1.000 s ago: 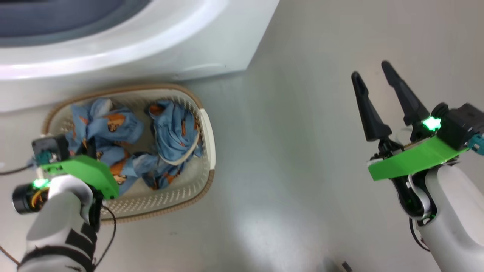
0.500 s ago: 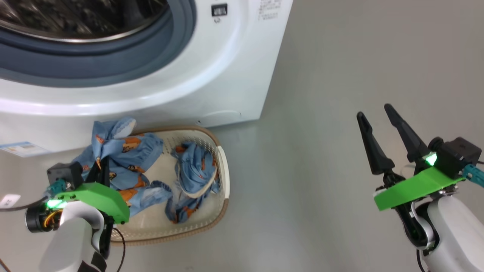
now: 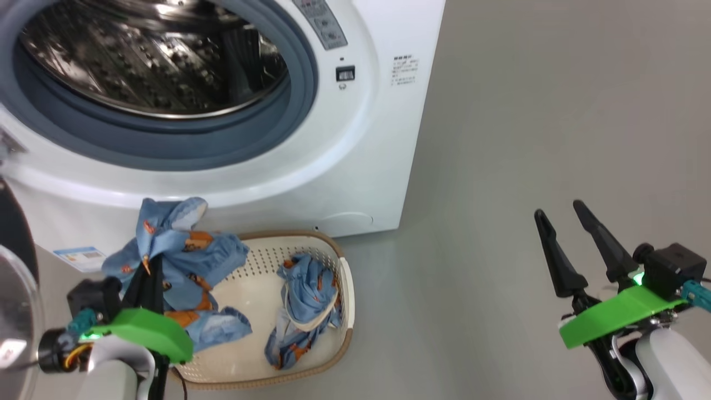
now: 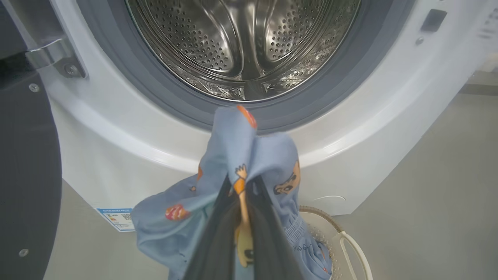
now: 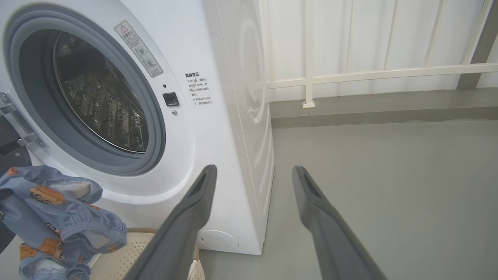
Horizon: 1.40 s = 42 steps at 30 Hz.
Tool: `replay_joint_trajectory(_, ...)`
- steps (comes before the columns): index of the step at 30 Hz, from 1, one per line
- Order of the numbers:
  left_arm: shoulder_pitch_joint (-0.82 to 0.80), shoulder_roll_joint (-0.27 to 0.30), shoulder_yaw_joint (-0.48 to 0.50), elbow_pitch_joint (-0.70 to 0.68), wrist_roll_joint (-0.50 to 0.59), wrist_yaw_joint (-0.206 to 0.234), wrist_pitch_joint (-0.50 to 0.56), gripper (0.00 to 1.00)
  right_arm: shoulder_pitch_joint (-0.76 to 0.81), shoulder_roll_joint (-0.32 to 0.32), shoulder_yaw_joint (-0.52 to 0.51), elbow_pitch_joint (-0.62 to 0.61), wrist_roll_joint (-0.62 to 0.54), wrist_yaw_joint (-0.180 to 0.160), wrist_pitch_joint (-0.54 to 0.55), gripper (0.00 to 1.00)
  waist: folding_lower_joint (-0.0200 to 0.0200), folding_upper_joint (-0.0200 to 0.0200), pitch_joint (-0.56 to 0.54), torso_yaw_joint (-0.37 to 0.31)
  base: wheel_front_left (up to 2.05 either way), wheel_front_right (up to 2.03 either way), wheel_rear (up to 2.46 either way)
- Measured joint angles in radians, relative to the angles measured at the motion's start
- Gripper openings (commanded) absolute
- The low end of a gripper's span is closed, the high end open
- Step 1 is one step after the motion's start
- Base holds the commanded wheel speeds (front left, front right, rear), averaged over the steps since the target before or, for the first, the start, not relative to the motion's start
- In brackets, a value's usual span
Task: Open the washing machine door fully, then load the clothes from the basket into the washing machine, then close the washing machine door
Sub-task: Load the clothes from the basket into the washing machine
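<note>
- Plainly, the left gripper (image 4: 241,186) is clamped shut on a bunched fold of one blue held garment (image 4: 249,151). In its wrist view, that garment sits just below the 6 o'clock edge of the drum (image 4: 245,42).
- The cloth hangs low at 5 o'clock of the fingers. Whether its tail touches the basket (image 3: 347,289) I cannot tell.
- The right gripper (image 3: 558,211) has its jaws spread wide and holds nothing. It is well apart at 4 o'clock of the washing machine (image 3: 355,166) in the head view.
- A second garment (image 3: 308,300) lies crumpled in the basket, at 6 o'clock of the opening.
- The door (image 3: 14,289) stands swung open at 9 o'clock, near the left arm.
- Risk: the pinch takes only a fold, so the weight of the hanging cloth could pull it free on the way in.
- Risk: the trailing part may snag the basket rim or drape over the grey gasket (image 3: 166,144), where a closing door would trap it.
- Risk: a wide swing towards 9 o'clock could knock the door.
</note>
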Motion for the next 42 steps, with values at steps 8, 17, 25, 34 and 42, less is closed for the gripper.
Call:
replay_joint_trajectory(8, 0.139, -0.015, 0.021, -0.13, 0.016, -0.007, 0.0, 0.0, 0.077, -0.006, -0.022, 0.002, 0.0, 0.0, 0.0, 1.0, 0.0001, 0.0, -0.077, 0.013, 0.0, 0.0, 0.0)
replay_joint_trajectory(17, 0.239, -0.016, 0.039, -0.233, 0.016, -0.007, 0.0, 0.0, 0.107, -0.008, -0.035, -0.003, 0.0, 0.0, 0.0, 1.0, 0.0, 0.0, -0.109, 0.022, 0.0, 0.0, 0.0)
replay_joint_trajectory(25, 0.246, -0.021, 0.039, -0.245, 0.015, -0.006, 0.0, 0.0, 0.108, -0.006, -0.039, -0.011, -0.001, 0.0, 0.0, 1.0, 0.0, 0.0, -0.078, 0.018, 0.0, 0.0, 0.0)
replay_joint_trajectory(34, 0.111, -0.001, 0.037, -0.252, 0.013, -0.004, 0.011, 0.0, 0.098, 0.014, -0.039, -0.017, -0.001, 0.0, 0.0, 1.0, 0.0, 0.0, -0.018, -0.001, 0.0, 0.0, 0.0)
replay_joint_trajectory(42, -0.14, 0.055, 0.027, -0.269, 0.02, 0.003, 0.077, 0.0, 0.048, 0.03, -0.038, -0.02, -0.001, 0.0, 0.0, 1.0, 0.0, 0.0, 0.053, -0.022, 0.0, 0.0, 0.0)
